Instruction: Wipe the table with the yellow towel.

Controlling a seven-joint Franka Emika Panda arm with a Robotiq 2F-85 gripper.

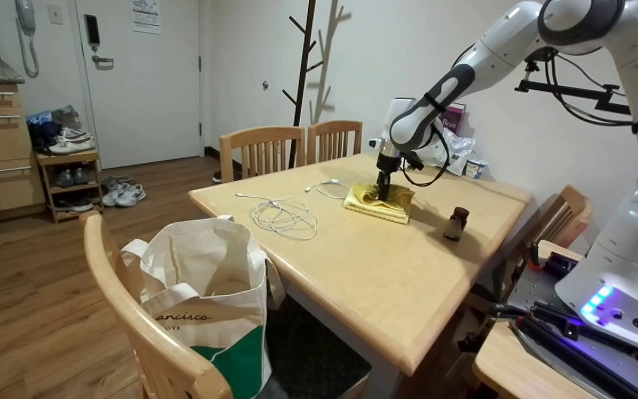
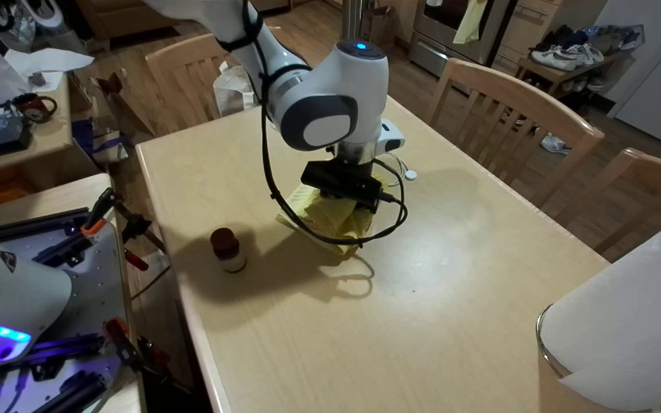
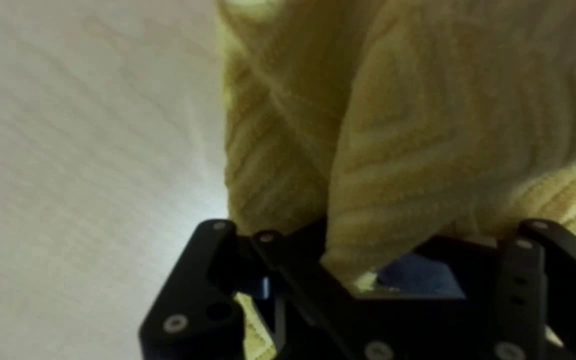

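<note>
The pale wood table shows in both exterior views. The yellow towel lies folded and rumpled on it. It also shows in an exterior view, partly hidden by the arm and wrist camera. My gripper points straight down into the towel's middle. In the wrist view, the towel bunches up between the gripper's fingers. The linkages sit close together, shut on the cloth. The fingertips are hidden by the folds. Bare table shows left of the towel.
A dark bottle with a red-brown cap stands near the towel on the robot's side. Coiled white cables lie on the table. A paper towel roll stands at an edge. A white bag sits by the wall. Chairs surround the table; one holds a tote bag.
</note>
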